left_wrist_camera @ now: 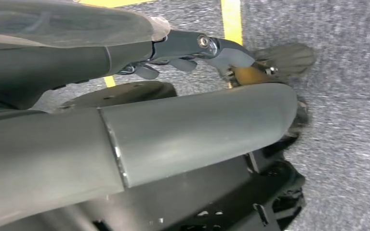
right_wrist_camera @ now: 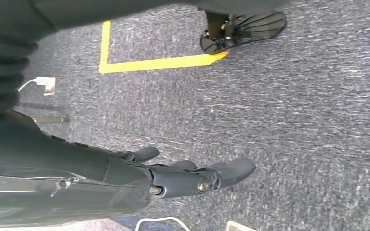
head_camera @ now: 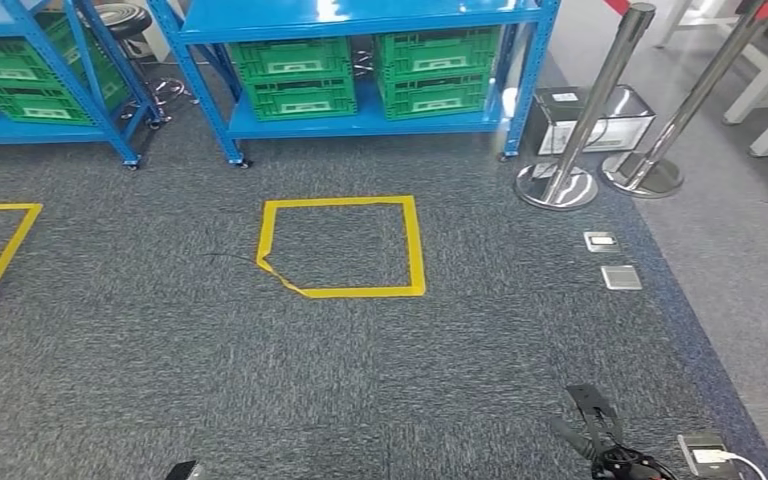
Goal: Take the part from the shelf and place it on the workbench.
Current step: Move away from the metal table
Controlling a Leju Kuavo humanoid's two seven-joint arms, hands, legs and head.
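Far across the grey carpet [head_camera: 160, 330] stands a blue shelf [head_camera: 360, 20] holding green crates [head_camera: 295, 78]; the part itself cannot be made out among them. A yellow tape square [head_camera: 345, 246] marks the floor in front, and two chrome stanchions [head_camera: 600, 95] stand to the right. The right hand [right_wrist_camera: 183, 175] hangs over the carpet, fingers extended and apart, empty. The left hand [left_wrist_camera: 197, 53] hangs with fingers loosely spread, holding nothing.

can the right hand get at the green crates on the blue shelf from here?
Probably not yet. The right hand hangs open over the carpet, and the green crates sit on the blue shelf beyond the yellow square; the robot likely must walk closer.
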